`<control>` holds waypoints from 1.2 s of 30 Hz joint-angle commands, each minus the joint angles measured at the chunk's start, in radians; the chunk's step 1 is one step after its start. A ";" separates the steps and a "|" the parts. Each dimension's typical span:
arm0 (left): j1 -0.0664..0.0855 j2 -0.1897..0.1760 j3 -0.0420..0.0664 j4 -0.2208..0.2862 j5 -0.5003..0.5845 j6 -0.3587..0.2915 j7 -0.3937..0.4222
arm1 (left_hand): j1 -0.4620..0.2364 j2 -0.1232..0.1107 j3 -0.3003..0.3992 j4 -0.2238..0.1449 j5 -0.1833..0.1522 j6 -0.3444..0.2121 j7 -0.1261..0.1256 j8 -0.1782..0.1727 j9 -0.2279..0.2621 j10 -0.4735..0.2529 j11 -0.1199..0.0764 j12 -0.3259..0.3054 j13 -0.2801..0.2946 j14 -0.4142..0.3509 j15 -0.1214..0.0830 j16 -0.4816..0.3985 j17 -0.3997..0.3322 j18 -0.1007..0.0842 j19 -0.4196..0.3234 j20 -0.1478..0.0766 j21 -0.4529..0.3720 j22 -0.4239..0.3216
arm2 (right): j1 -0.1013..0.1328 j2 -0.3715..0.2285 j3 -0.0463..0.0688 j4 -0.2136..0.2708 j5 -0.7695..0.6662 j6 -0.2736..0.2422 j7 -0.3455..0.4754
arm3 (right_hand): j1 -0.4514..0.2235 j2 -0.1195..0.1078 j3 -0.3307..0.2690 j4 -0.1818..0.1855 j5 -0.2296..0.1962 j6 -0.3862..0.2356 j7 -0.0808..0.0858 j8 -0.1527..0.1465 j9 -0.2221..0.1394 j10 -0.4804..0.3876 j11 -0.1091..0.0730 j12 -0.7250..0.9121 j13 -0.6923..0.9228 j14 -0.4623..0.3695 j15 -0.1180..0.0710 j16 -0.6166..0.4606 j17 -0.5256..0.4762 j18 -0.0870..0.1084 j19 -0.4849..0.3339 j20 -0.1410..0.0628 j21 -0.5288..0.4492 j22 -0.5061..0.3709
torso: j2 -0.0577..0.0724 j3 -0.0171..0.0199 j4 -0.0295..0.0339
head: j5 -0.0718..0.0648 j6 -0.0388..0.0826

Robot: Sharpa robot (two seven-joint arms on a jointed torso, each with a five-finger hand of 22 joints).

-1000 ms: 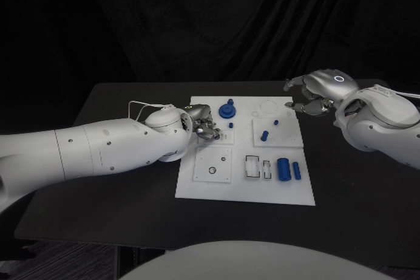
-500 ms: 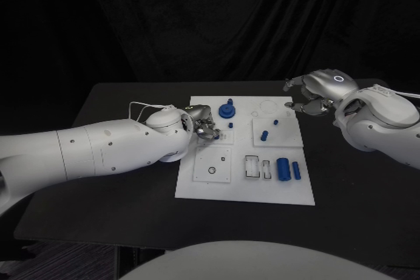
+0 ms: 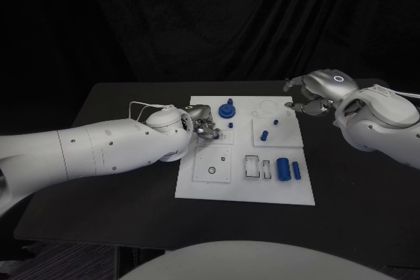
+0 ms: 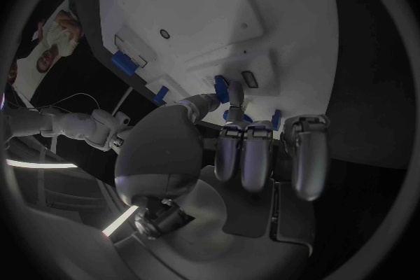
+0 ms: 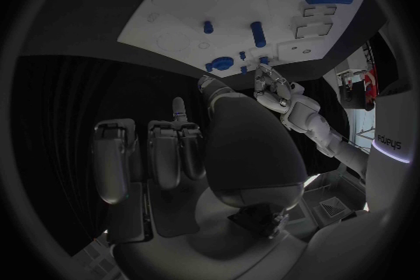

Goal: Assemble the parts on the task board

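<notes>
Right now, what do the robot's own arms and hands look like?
Both arms are thick, rounded and glossy white. The left arm has a thin white cable looping near its wrist. Each ends in a silver metal robot hand: the left robot hand and the right robot hand, whose back carries a small glowing white ring.

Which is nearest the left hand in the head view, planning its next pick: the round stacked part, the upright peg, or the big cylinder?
From the left hand:
1. Round stacked part, at the board's far edge.
2. Upright peg, mid-board.
3. Big cylinder, lying near the right edge.
</notes>
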 commanded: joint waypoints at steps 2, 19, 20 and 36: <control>-0.006 0.002 -0.001 0.003 -0.001 0.008 0.024 | -0.006 0.007 0.016 -0.017 -0.002 -0.002 -0.003 -0.007 -0.002 0.102 -0.006 0.003 0.261 0.104 -0.005 0.003 0.263 0.003 0.010 -0.005 -0.008 0.133 | -0.002 -0.001 0.001 0.000 -0.006 0.006 -0.022 | 0.004 0.007 0.002 -0.007 -0.002 0.009 0.003 0.006 0.000 0.104 -0.006 0.003 0.263 0.104 -0.004 0.003 0.263 -0.007 0.101 -0.003 0.002 0.262 | -0.001 0.0005 -0.0004 | 0.002 0.000; -0.006 0.002 -0.001 0.006 -0.001 0.012 0.036 | -0.133 0.037 -0.172 0.137 -0.225 0.014 0.007 -0.052 -0.028 0.102 0.004 0.003 0.261 0.104 0.004 0.003 0.263 0.004 0.012 0.002 -0.019 0.133 | -0.002 -0.001 0.001 -0.001 -0.006 0.015 -0.027 | 0.004 0.006 0.002 -0.007 -0.002 0.012 0.003 0.006 0.000 0.104 -0.006 0.003 0.263 0.104 -0.004 0.003 0.263 -0.007 0.099 -0.003 -0.001 0.261 | -0.001 0.0002 0.0011 | 0.001 0.000; -0.006 0.002 -0.001 0.005 -0.001 0.013 0.036 | -0.136 0.039 -0.184 0.145 -0.224 0.015 0.007 -0.054 -0.028 0.102 0.004 0.003 0.261 0.104 0.004 0.003 0.263 0.004 0.012 0.002 -0.019 0.134 | -0.002 -0.001 0.001 -0.001 -0.006 0.016 -0.027 | 0.004 0.006 0.002 -0.007 -0.002 0.013 0.003 0.006 0.000 0.104 -0.006 0.003 0.263 0.104 -0.004 0.003 0.263 -0.007 0.099 -0.003 -0.001 0.261 | -0.002 0.0001 0.0012 | 0.001 0.000; -0.006 -0.005 -0.001 -0.001 -0.001 0.015 0.026 | -0.205 0.095 -0.269 0.174 -0.239 0.035 0.002 -0.053 -0.017 0.102 0.001 0.003 0.261 0.104 0.002 0.003 0.263 0.003 0.016 0.000 -0.020 0.139 | -0.002 -0.004 0.001 0.000 -0.006 0.025 -0.032 | 0.004 0.007 0.003 -0.008 -0.001 0.016 0.003 0.007 0.000 0.104 -0.006 0.003 0.263 0.104 -0.004 0.003 0.263 -0.006 0.099 -0.003 -0.001 0.261 | -0.001 0.0003 0.0009 | 0.003 0.000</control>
